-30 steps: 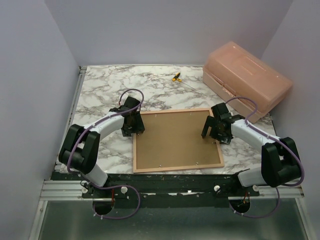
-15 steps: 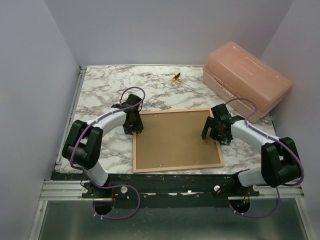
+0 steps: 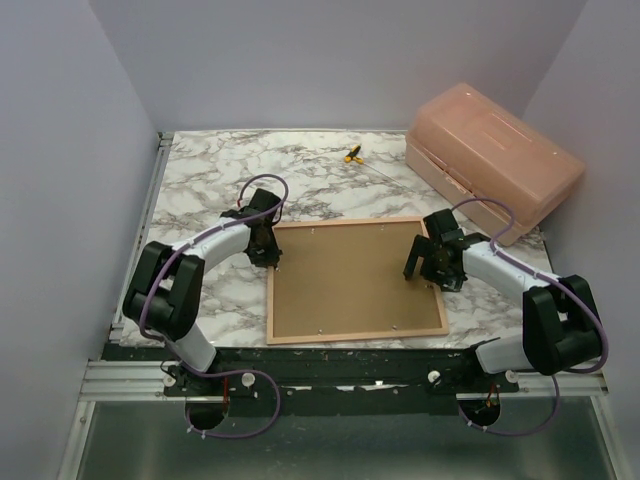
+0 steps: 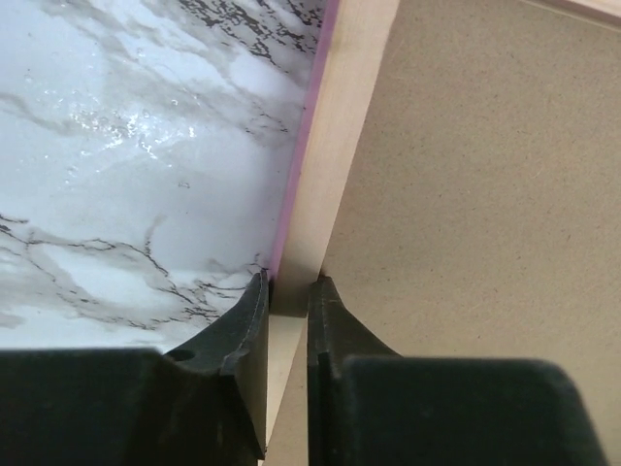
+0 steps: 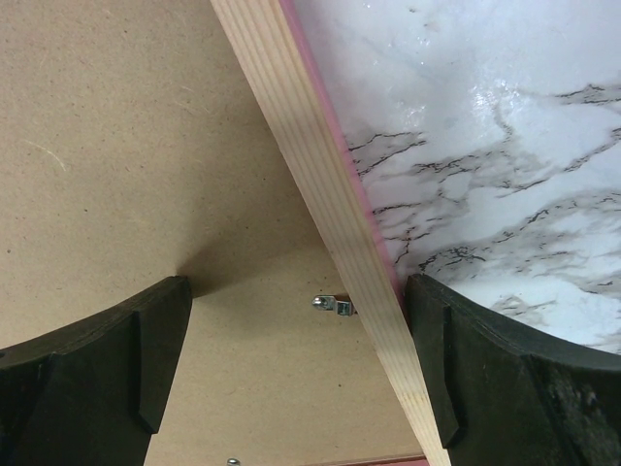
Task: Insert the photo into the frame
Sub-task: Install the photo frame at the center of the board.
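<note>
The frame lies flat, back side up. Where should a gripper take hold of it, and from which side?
Grip a thin side rail of the frame from above, one finger outside it, one inside: lying flat, it probably offers only this raised edge to pinch. The left gripper sits so.

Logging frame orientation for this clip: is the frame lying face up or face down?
Face down: the frame shows its wood-coloured back and brown backing board; pink edge meets the table.
</note>
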Controlling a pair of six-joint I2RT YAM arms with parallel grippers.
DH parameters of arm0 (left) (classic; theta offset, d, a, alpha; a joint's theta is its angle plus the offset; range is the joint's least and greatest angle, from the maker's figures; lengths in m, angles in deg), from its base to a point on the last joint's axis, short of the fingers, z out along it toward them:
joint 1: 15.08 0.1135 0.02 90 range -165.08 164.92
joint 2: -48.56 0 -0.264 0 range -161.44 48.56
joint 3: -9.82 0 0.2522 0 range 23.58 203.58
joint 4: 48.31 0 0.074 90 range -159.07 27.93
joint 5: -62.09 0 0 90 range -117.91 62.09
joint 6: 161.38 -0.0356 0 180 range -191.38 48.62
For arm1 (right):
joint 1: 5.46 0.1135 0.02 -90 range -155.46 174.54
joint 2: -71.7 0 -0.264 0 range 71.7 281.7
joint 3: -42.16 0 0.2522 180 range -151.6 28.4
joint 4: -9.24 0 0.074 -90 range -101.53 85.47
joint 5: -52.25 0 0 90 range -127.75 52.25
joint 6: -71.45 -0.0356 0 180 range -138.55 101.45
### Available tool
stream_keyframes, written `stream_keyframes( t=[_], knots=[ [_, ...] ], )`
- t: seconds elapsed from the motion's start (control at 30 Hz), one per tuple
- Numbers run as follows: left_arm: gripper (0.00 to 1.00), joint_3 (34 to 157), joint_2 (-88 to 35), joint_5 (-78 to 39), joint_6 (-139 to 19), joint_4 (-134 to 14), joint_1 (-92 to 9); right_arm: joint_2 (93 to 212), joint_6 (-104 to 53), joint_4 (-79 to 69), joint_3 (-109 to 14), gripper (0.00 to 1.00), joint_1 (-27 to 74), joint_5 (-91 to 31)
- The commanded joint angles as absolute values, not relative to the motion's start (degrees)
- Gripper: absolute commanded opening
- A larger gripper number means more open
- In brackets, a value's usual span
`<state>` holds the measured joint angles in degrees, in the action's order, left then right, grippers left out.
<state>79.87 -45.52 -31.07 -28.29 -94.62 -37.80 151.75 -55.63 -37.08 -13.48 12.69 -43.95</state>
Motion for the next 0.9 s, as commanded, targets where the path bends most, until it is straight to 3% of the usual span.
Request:
stream_keyframes(
  t=[0.0,0.43,0.87],
  knots=[
    [0.03,76.63,-46.84,-28.88,-27.6,-93.18,-38.64,150.89,-55.8,-35.86,-12.4,0.99,12.78,-41.35],
    [0.0,76.01,-40.85,-31.51,-31.33,-92.7,-41.37,150.28,-56.26,-36.19,-12.03,0.99,12.8,-40.18],
    [0.0,79.47,-47.35,-39.32,-32.01,-98.9,-48.56,150.23,-56.52,-36.17,-12.05,0.99,12.82,-39.52]
  ],
)
